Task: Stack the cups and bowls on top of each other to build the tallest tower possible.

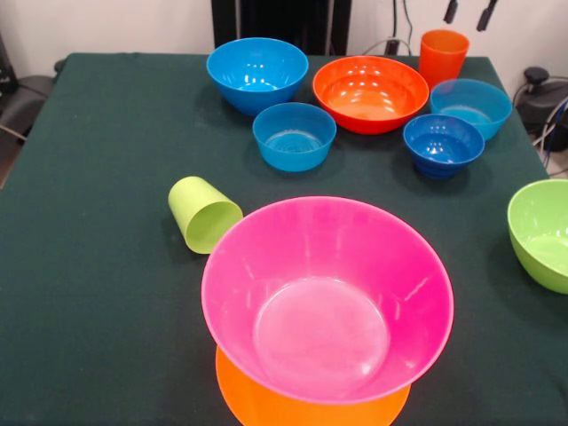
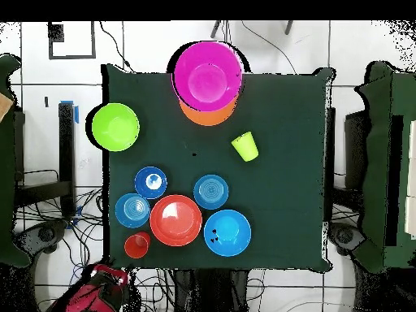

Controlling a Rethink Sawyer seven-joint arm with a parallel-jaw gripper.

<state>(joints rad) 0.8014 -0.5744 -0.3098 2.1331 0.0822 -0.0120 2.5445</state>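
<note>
The tower is a large pink bowl (image 1: 327,302) (image 2: 208,73) standing upright on an upside-down light-orange bowl (image 1: 266,406) (image 2: 207,115) at the table's front edge. Just beside it, a lime green cup (image 1: 204,215) (image 2: 245,147) lies on its side. An orange cup (image 1: 443,56) (image 2: 136,244) stands upright at the far right corner. Only the two dark tips of my gripper (image 1: 468,12) show, at the top edge above that cup; they are apart, open and empty.
Grouped at the far side are a medium blue bowl (image 1: 257,73), a red-orange bowl (image 1: 370,92) and three small blue bowls (image 1: 294,135) (image 1: 443,144) (image 1: 470,106). At the right edge stands a lime-green bowl (image 1: 543,232) (image 2: 115,127). The red arm (image 2: 96,291) stays off the table.
</note>
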